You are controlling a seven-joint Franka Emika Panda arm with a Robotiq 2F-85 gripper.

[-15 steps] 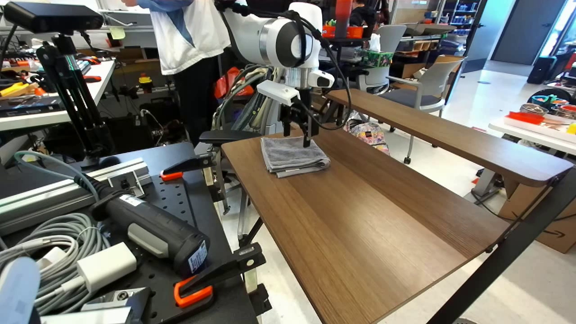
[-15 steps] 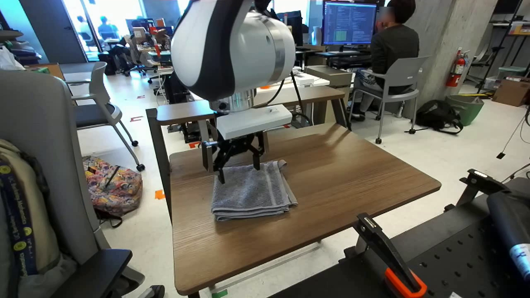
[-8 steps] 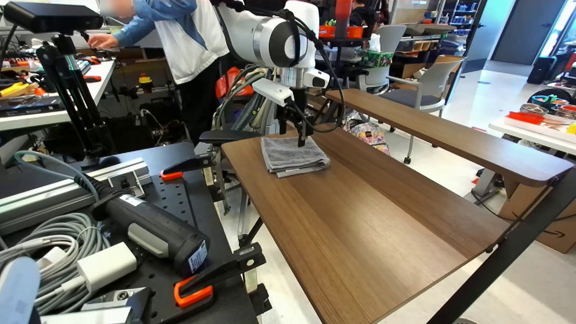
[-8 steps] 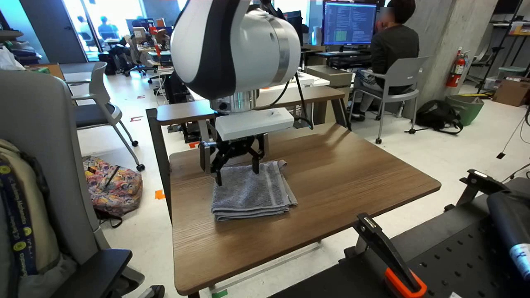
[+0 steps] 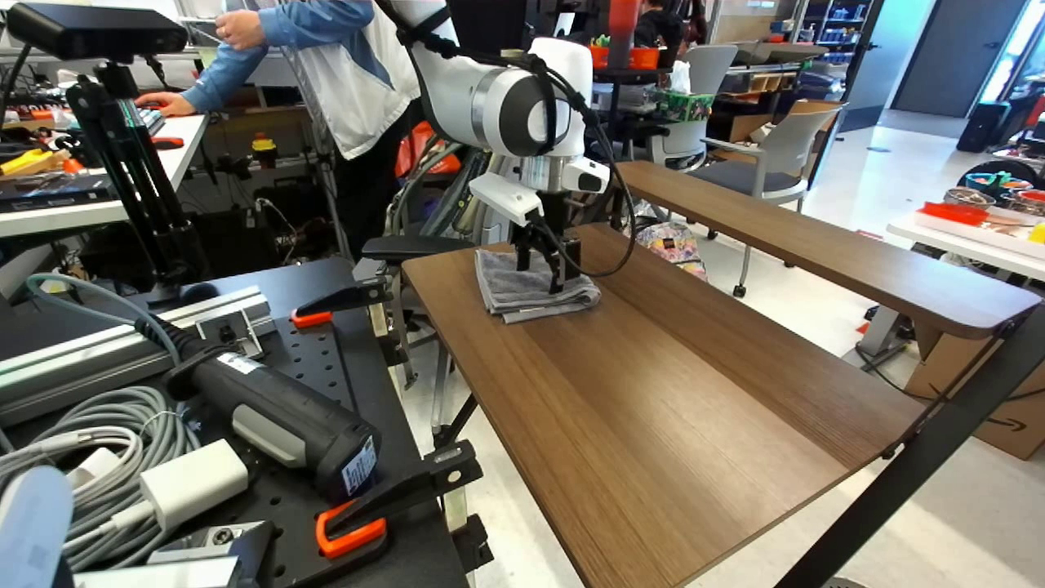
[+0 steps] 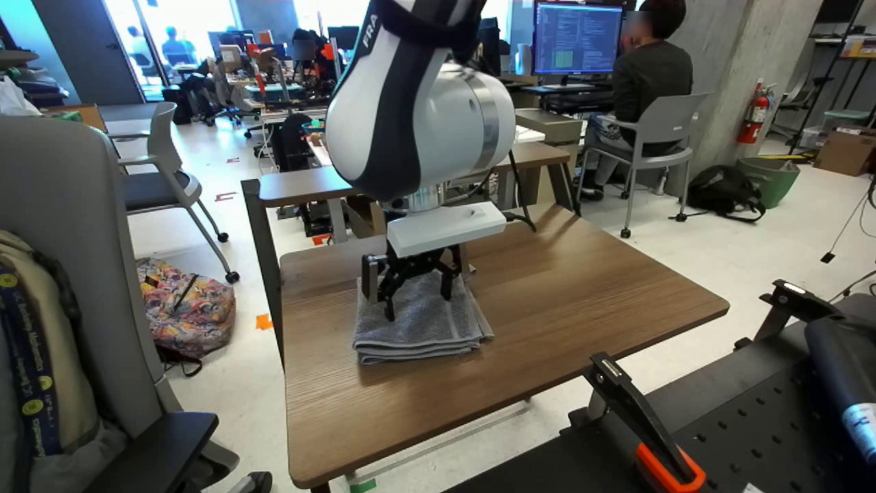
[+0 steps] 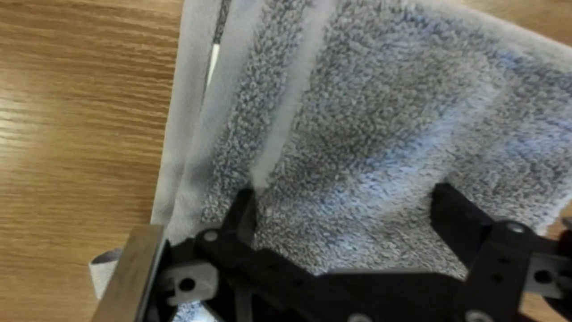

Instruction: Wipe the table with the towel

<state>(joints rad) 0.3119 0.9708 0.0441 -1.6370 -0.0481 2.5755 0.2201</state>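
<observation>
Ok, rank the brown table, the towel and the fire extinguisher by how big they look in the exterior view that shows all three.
1. Brown table
2. Towel
3. Fire extinguisher, probably shrunk by standing farther back

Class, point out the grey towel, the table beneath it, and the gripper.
Grey towel [image 6: 423, 323], in an exterior view: middle of its upper face.
Table [image 5: 661, 400], in an exterior view: its wooden top.
Gripper [image 7: 344, 192], in the wrist view: midway between its fingertips.

pale glossy floor | bright windows at far end | grey chair near 1 concrete pillar
</observation>
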